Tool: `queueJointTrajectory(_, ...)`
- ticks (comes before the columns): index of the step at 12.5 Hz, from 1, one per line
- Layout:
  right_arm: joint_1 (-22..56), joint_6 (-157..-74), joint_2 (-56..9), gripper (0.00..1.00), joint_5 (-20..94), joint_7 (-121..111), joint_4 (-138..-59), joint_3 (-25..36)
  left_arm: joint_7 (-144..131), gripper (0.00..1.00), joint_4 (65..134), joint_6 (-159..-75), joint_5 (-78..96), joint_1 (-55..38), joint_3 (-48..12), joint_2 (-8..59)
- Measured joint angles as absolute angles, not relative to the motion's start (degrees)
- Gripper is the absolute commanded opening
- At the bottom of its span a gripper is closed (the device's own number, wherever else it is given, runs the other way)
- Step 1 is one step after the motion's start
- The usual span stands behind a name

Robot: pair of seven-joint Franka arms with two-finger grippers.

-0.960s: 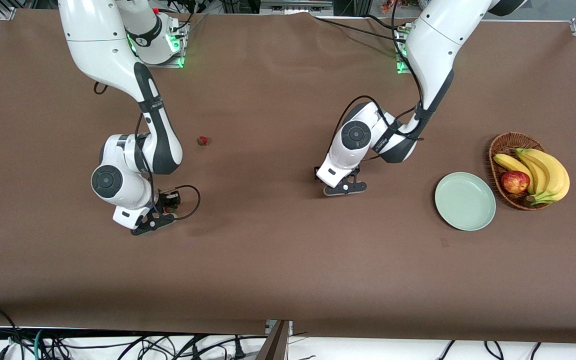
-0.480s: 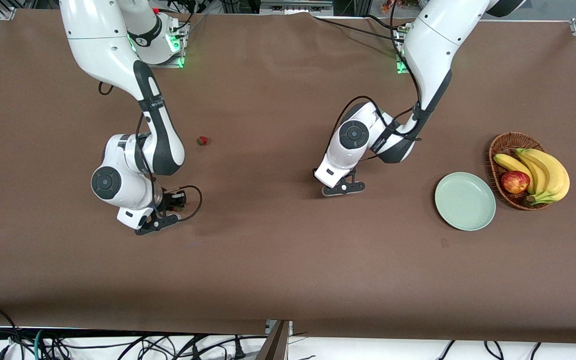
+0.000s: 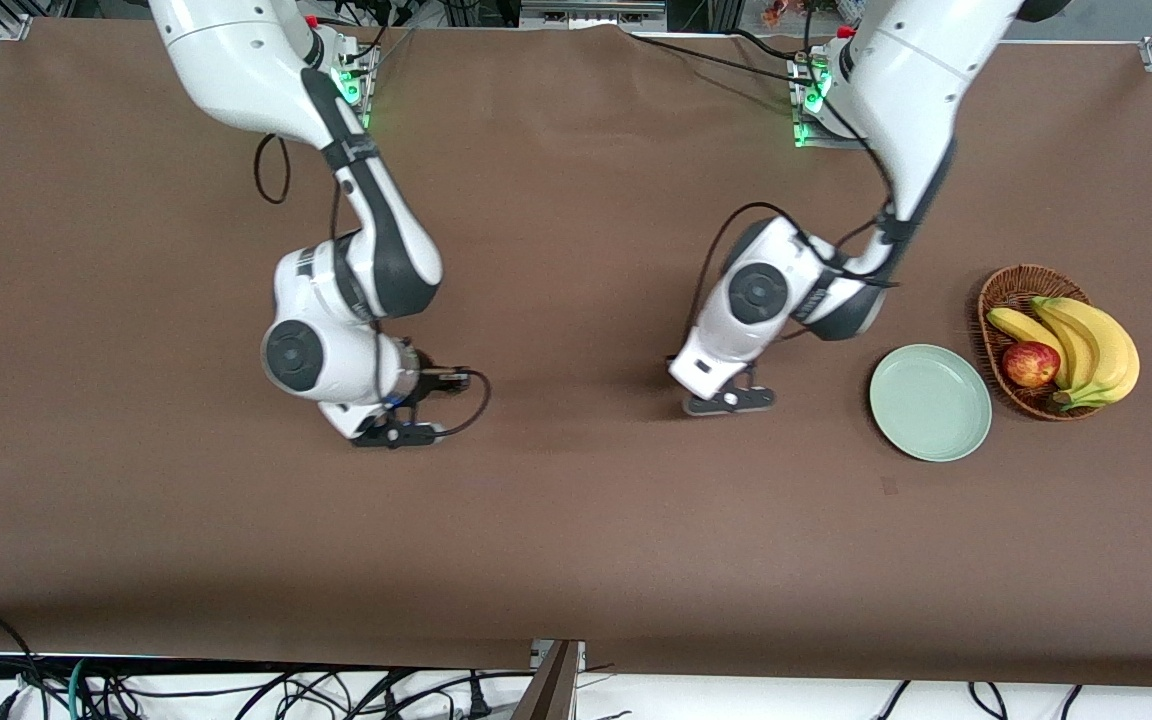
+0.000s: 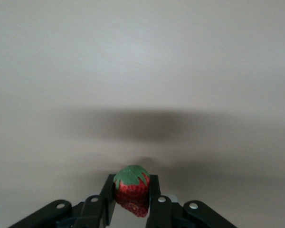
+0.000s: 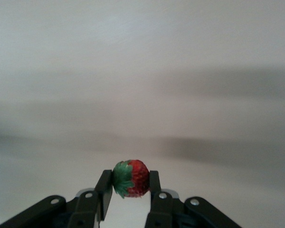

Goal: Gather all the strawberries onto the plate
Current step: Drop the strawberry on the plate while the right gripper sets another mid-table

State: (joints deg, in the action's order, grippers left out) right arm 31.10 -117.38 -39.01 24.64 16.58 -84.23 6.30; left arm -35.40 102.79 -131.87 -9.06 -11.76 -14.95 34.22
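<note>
My left pincer (image 4: 131, 204) clamps one strawberry (image 4: 131, 190), my right pincer (image 5: 129, 194) another strawberry (image 5: 130, 178), both over bare bench (image 3: 576, 520); plate (image 3: 930, 402) empty.

A round, shallow, pale mint-green plate (image 3: 930, 402) lies on the brown table (image 3: 576, 520) toward the left arm's end, just beside a brown wicker basket (image 3: 1014, 290) holding yellow bananas (image 3: 1086, 345) and a red apple (image 3: 1030, 363). The left gripper (image 3: 728, 400) is over the table near the plate, with a small red strawberry (image 4: 132, 190) between its fingers. The right gripper (image 3: 394, 434) is over the table's middle, well apart from the plate, with a second strawberry (image 5: 131, 178) between its fingers.
</note>
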Motion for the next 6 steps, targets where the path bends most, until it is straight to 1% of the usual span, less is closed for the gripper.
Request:
queueJointTrajectory(2, 32.48, -119.79, -39.26, 0.25, 24.66, 27.79, -82.45, 2.42, -23.88, 0.01, 103.13, -128.87, -9.08, -5.21, -14.51, 32.08)
queueJointTrajectory(3, 33.67, -123.37, -39.66, 0.25, 24.67, 33.52, -82.03, 0.64, -17.42, 0.01, 103.33, -128.63, -9.08, -2.17, -14.12, 31.63)
queueJointTrajectory(4, 35.43, -128.48, -40.44, 0.27, 24.68, 39.52, -81.92, -1.05, -11.31, 0.01, 103.55, -128.6, -9.08, 0.26, -13.39, 31.41)
queueJointTrajectory(6, 41.15, -141.41, -43.3, 0.3, 24.67, 50.85, -81.66, -3.09, -1.18, 0.01, 103.8, -128.6, -9.08, 2.86, -10.52, 31.18)
